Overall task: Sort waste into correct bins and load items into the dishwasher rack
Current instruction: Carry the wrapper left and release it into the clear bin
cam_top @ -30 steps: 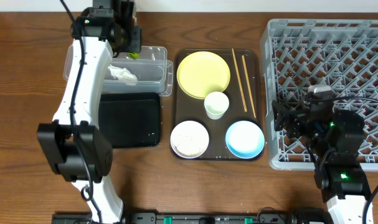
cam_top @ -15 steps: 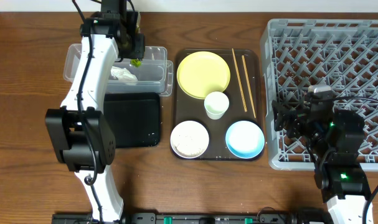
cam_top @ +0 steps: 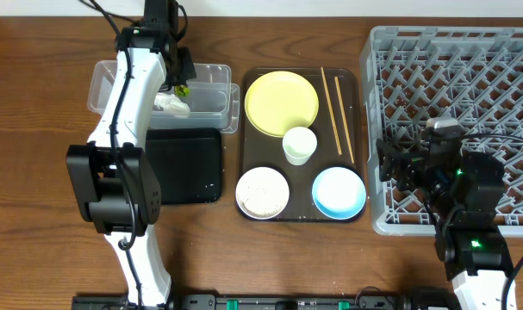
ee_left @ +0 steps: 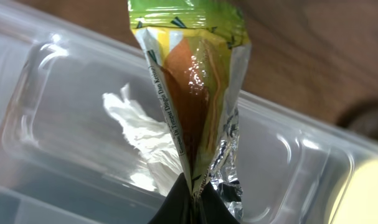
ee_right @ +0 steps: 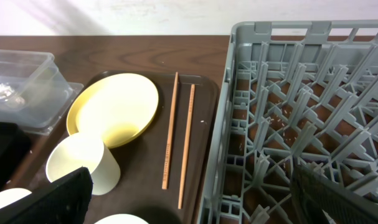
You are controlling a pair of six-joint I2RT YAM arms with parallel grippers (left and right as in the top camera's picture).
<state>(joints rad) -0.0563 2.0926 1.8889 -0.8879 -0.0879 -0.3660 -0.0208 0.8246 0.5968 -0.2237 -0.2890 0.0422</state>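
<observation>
Chopsticks (ee_right: 170, 130) beside yellow plate (ee_right: 114, 109)

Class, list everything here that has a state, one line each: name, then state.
left gripper: shut on wrapper
wrapper: held above clear tub
right gripper: open, holding nothing
napkin: crumpled, inside clear tub
white bowl: upright, holding rice
blue bowl: upright, empty
cup: upright on brown tray
rack: no dishes loaded

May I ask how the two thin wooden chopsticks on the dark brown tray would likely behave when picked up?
The two thin wooden chopsticks look straight and rigid, so they probably won't flop. Being so slender, they are likely light. Lying flat and slightly apart on the dark brown tray, they may roll or slip when pinched.
</observation>
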